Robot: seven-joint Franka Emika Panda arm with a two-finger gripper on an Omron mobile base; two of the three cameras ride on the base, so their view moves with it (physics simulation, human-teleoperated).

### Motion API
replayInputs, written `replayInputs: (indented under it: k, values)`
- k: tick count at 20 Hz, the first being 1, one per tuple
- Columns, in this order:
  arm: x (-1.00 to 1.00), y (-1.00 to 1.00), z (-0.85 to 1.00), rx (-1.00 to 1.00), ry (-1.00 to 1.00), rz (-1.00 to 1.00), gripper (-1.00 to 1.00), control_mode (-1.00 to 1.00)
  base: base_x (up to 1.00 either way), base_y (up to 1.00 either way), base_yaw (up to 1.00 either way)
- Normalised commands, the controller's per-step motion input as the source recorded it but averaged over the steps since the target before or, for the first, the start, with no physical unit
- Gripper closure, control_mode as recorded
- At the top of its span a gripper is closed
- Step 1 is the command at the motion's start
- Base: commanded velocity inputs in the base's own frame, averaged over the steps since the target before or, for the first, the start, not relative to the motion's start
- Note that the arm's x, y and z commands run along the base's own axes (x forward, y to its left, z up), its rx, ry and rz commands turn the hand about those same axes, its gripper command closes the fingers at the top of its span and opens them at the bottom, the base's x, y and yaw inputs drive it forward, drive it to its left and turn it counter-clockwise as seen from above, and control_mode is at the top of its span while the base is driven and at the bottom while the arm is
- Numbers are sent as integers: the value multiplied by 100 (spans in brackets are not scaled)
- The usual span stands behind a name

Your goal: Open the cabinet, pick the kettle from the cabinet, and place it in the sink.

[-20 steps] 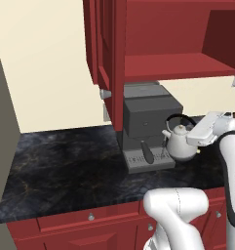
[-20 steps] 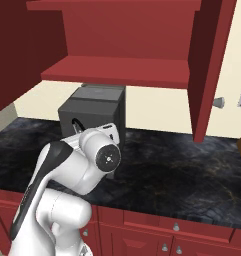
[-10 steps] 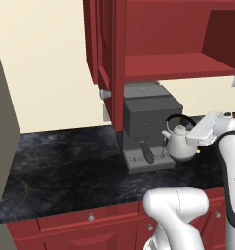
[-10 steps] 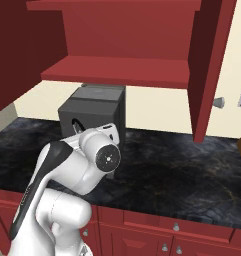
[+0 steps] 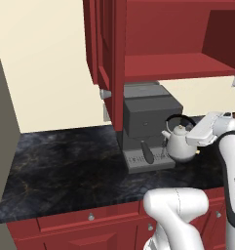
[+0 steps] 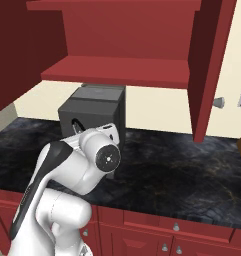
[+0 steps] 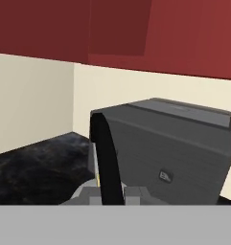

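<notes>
Kettle point(image 5: 181, 144) out of the open cabinet point(image 5: 138, 39)
Tool point(image 7: 109, 194) shut tight on the black handle point(image 7: 105, 158), kettle hanging at 3 o'clock of the coffee machine point(image 5: 146, 122), ready for the sink.

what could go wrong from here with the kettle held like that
The claw is shut on just the thin black handle, so the kettle may swing or tip as the arm moves. It hangs right next to the coffee machine and could knock against it. The open cabinet door hangs low over the counter to the right, so a high swing that way might clip it.
</notes>
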Motion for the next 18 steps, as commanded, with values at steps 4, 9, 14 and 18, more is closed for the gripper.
replayInputs:
  k: [4,9,14,18]
  values:
    - [0,0,0,0,0,0,100,100,-14,0,1]
    - [0,0,0,0,0,0,100,100,-50,0,1]
    - [0,0,0,0,0,0,100,100,-50,-4,0]
    - [0,0,0,0,0,0,100,100,-42,-3,-1]
